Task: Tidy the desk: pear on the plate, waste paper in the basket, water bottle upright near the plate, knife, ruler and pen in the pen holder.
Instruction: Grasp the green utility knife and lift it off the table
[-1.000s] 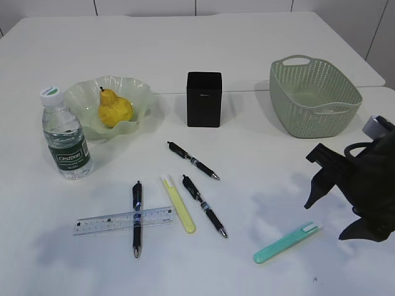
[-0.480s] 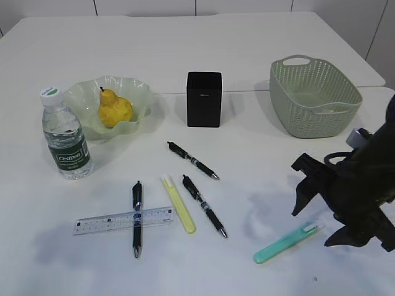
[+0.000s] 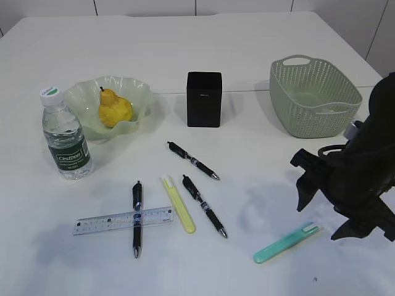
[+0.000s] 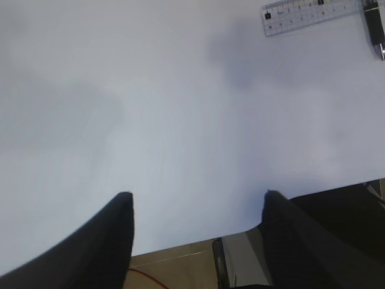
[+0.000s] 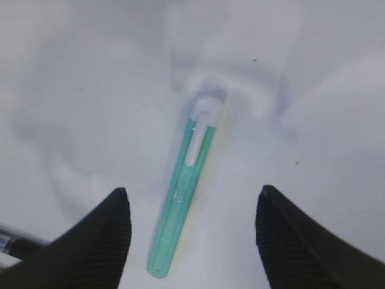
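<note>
Right wrist view: right gripper hangs wide open, empty, over the teal knife, whose white end points toward one o'clock.

Parted left gripper over desk, ruler

Pale panelled wall runs behind with dark vertical seams; soft, even light, faint shadows.

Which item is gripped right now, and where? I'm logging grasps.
Nothing is held. The right gripper hangs open above the teal plastic utility knife; the left gripper is open over the bare white desk.
</note>
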Robot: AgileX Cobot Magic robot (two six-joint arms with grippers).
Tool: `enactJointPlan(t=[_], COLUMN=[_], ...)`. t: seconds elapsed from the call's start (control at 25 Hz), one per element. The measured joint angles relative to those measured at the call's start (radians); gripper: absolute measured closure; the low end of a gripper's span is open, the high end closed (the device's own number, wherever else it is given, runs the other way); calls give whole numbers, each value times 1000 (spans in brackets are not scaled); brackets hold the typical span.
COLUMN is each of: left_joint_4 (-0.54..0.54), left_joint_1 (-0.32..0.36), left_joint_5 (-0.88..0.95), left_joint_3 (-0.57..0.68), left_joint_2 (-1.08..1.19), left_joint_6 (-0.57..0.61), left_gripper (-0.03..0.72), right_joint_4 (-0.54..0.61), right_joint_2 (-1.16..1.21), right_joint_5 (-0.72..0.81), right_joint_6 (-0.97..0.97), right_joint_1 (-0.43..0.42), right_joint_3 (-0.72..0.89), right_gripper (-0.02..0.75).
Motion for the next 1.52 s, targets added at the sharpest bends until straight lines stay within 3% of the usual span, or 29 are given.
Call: enactJointPlan(t=[0.24, 1.52], left_joint_4=[0, 8], left_joint_1=[0, 0], left_joint_5=[-17, -25], left_joint_3=[0, 0], left_joint_2=[0, 0], left_joint_6=[0, 0], left_gripper=[221, 221], right_joint_4=[-34, 26], right_joint_2=[7, 161], right_joint_5=[25, 21], right_joint_6=[47, 51], right_joint_1=[0, 34], right_joint_3=[-2, -98], right_gripper=[225, 225])
